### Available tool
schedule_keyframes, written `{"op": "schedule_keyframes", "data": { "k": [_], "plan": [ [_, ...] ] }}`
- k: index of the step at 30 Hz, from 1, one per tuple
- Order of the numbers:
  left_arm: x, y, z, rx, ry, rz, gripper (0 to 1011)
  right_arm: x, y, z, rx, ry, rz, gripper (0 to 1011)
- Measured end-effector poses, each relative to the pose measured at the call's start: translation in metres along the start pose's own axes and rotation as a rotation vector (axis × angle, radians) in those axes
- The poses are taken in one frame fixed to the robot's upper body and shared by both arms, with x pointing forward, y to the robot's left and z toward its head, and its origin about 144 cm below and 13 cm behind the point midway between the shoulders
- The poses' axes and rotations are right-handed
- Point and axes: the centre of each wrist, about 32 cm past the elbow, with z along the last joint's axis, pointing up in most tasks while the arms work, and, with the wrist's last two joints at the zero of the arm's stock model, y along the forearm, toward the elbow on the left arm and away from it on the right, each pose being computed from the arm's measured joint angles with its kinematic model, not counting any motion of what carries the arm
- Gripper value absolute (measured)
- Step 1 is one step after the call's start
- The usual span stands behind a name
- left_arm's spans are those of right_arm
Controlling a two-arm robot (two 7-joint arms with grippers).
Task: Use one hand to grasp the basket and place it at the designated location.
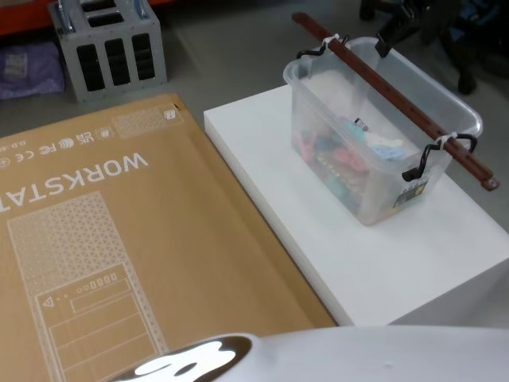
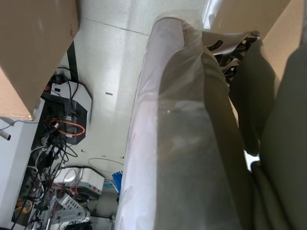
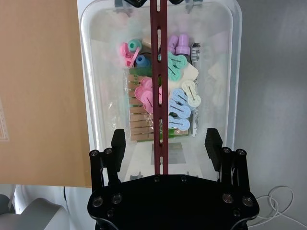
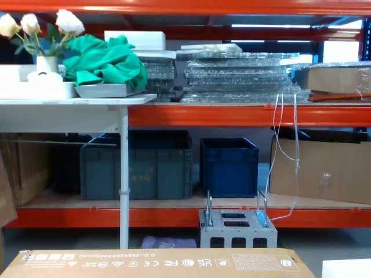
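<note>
Item one on my screens: the basket [image 1: 374, 151], a large translucent milky-white plastic tub with smooth walls and a thick flat rim, standing in the upper right of the head view on a white rectangular platform [image 1: 318, 239]. A long reddish-brown slotted bar [image 1: 394, 99] lies lengthwise across its open top, tied at each end to black wire clips on the rim. Contents, seen in the right wrist view: pastel plastic clothes pegs [image 3: 180, 103] in pink, mint, blue and lilac, lying over a row of wooden pegs [image 3: 141, 122]. Item two: my right hand [image 3: 165, 143], the black angular gripper, hanging above the near end of the basket [image 3: 158, 72] in the lower half of the right wrist view; its two fingers stand spread apart, one on either side of the bar [image 3: 158, 86], touching nothing that I can see. Item three: a large flat brown cardboard box [image 1: 103, 247] printed with workstation markings, filling the left of the head view and lying just beside the platform. Item four: a small grey metal crate with slotted sides [image 1: 111, 48], upper left of the head view, on the floor. Item five: my left arm; its wrist view shows plastic-wrapped covering and floor clutter, and I cannot tell the state of its gripper.
</note>
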Motion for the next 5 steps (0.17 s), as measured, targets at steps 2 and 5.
{"op": "schedule_keyframes", "data": {
  "k": [2,5],
  "plan": [
    [0.0000,0.0000,0.0000,0.000,0.000,0.000,0,0.0000,0.0000,0.0000,0.000,0.000,0.000,1001],
    [0.0000,0.0000,0.0000,0.000,0.000,0.000,0,0.0000,0.0000,0.0000,0.000,0.000,0.000,1000]
  ]
}}
